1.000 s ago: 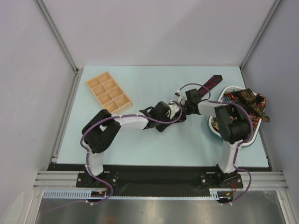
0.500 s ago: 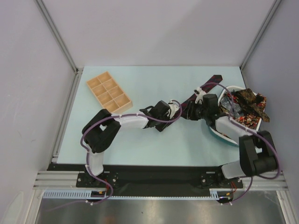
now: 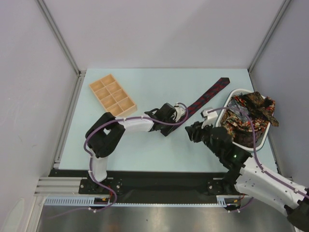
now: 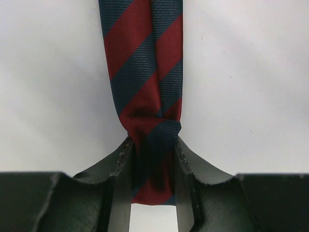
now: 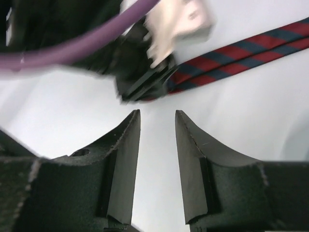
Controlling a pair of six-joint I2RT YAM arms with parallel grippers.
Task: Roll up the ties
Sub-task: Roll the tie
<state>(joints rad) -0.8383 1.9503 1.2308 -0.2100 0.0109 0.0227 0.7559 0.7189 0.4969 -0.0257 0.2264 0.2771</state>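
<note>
One striped tie (image 3: 207,95), dark navy with red diagonals, lies stretched on the pale bench (image 3: 145,150), running slantwise from the middle toward the far right corner. Its far end lies just beside the rim of a white tub (image 3: 233,93). The left hand (image 4: 153,140) pinches the tie's near end. In the left wrist view the cloth is bunched and folded over between the two dark fingers, and the rest lies flat, leading away from them. The right hand (image 5: 157,116) is raised well above the bench just beside the left one, on its near right side. Its fingers stand apart with only bare bench between them, touching nothing. From the right wrist view the gripped tie end lies a little beyond its fingertips. A heap of ties (image 3: 248,113) in dark red, brown and gold fills the tub at the bench's right edge, some spilling over its far rim. A wooden tray (image 3: 112,95) of small compartments rests at the far left, well apart from both hands.
</note>
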